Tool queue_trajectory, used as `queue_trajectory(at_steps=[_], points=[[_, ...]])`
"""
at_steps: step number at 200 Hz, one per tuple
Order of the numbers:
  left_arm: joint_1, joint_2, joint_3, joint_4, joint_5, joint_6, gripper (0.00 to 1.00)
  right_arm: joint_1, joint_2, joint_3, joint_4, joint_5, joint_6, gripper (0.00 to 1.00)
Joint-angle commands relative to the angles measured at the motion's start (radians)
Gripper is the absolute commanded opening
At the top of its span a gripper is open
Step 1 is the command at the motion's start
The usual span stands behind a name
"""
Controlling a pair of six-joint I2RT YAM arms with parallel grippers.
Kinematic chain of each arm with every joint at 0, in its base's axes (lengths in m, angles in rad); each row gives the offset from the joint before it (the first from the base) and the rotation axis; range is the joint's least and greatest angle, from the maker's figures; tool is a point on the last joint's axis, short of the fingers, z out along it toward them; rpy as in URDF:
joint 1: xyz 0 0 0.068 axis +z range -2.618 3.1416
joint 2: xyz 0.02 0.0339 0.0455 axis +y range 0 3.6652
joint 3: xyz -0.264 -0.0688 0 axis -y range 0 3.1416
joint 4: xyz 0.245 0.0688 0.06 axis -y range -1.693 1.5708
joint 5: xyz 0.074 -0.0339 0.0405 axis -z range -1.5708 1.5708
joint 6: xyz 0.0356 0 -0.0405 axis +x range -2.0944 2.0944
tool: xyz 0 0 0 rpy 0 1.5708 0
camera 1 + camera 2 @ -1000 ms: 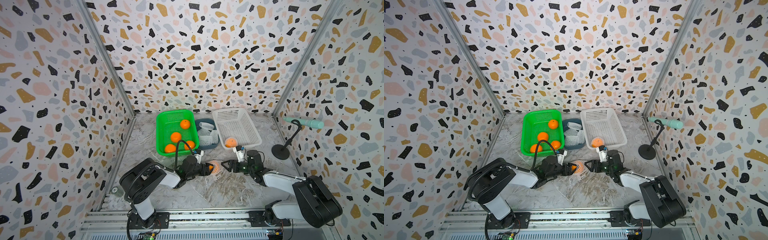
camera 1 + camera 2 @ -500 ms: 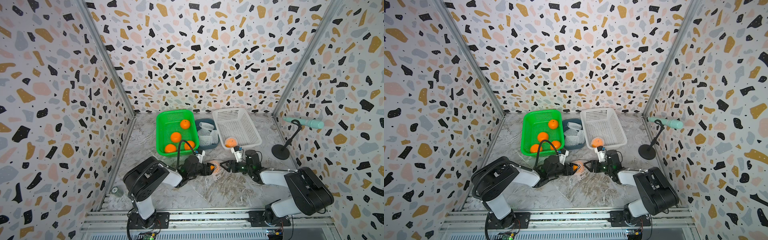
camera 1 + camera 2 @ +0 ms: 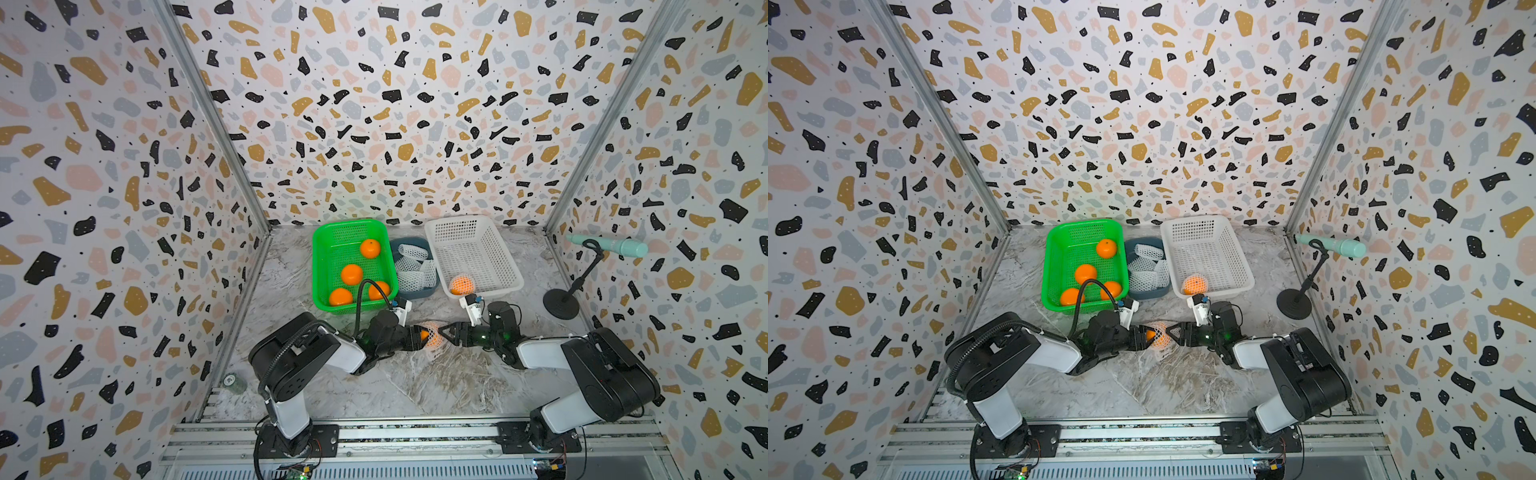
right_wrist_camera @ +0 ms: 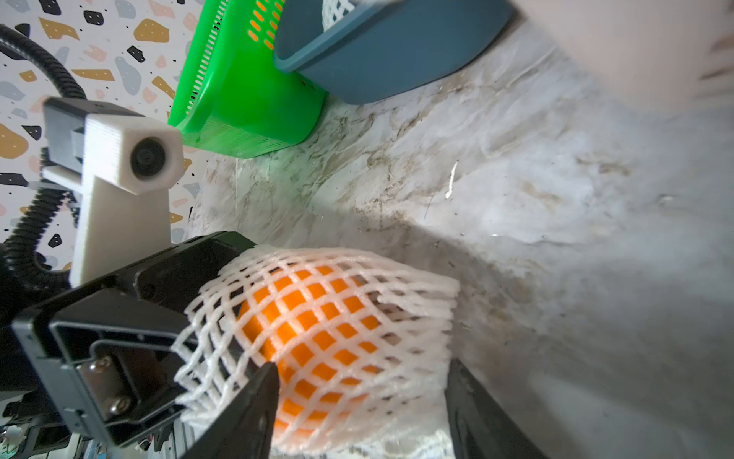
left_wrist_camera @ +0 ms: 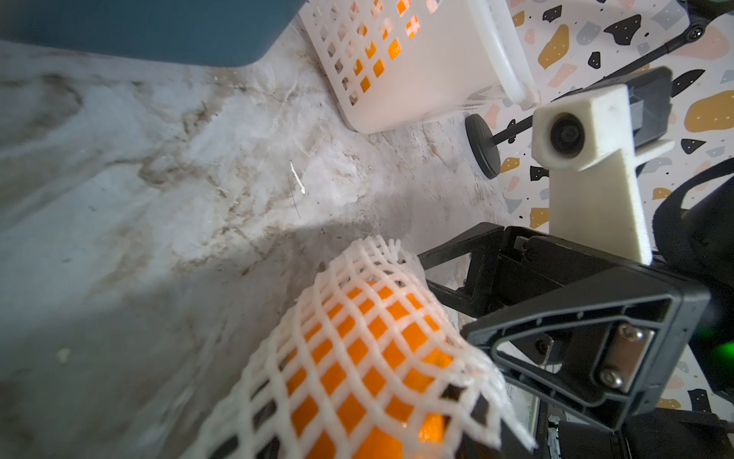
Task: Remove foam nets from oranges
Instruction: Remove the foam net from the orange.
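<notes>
**Item:** netted orange [image 3: 433,337], fifth of six.

**Location:** front-middle of the desk [image 3: 415,386], ahead of the baskets and directly between the two grippers.

**Change noted:** over the last second we see the orange keep its place. The right arm folds its elbow inward, and both grippers draw their jaws in slightly. We judge that the pull itself has not begun, since the foam net [image 4: 337,302] still covers nearly all of the fruit.

**Left gripper** [image 3: 417,334]: partly narrowed and clamped on the orange at the net's open mouth, with mesh lapping over its tips.

**Right gripper** [image 3: 446,332]: wide, with its jaws on either side of the net's far end and brushing the mesh. We cannot confirm a pinch.

**Stock done:** four bare oranges [image 3: 351,274] in the green basket [image 3: 318,270], and empty nets [image 3: 411,266] in the blue tub [image 3: 415,294].

**Stock pending:** a second netted orange [image 3: 462,285] in the white basket [image 3: 490,291].
</notes>
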Motion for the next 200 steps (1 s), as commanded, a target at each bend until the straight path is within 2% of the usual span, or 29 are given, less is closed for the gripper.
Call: queue_trajectory(at_steps=[1,78,107,128,152,200], points=[[-0.006,-0.017,0.006,0.024,0.013,0.008,0.6,0.004,0.002,-0.005,0.022,-0.011,0.006,0.66],[-0.006,-0.09,-0.01,-0.024,0.01,0.035,0.59,0.004,0.005,-0.008,0.049,-0.018,0.023,0.52],[-0.006,-0.09,-0.016,-0.019,0.01,0.034,0.58,0.003,0.012,-0.004,0.048,-0.012,0.032,0.36],[-0.006,-0.087,-0.02,-0.007,0.014,0.029,0.57,0.003,0.017,-0.001,0.045,-0.009,0.032,0.3],[-0.006,-0.091,-0.024,-0.002,0.015,0.029,0.56,0.002,0.012,0.0,0.026,0.014,0.029,0.24],[-0.006,-0.115,-0.029,-0.012,0.014,0.031,0.56,0.004,-0.028,0.011,-0.091,0.133,0.006,0.19]])
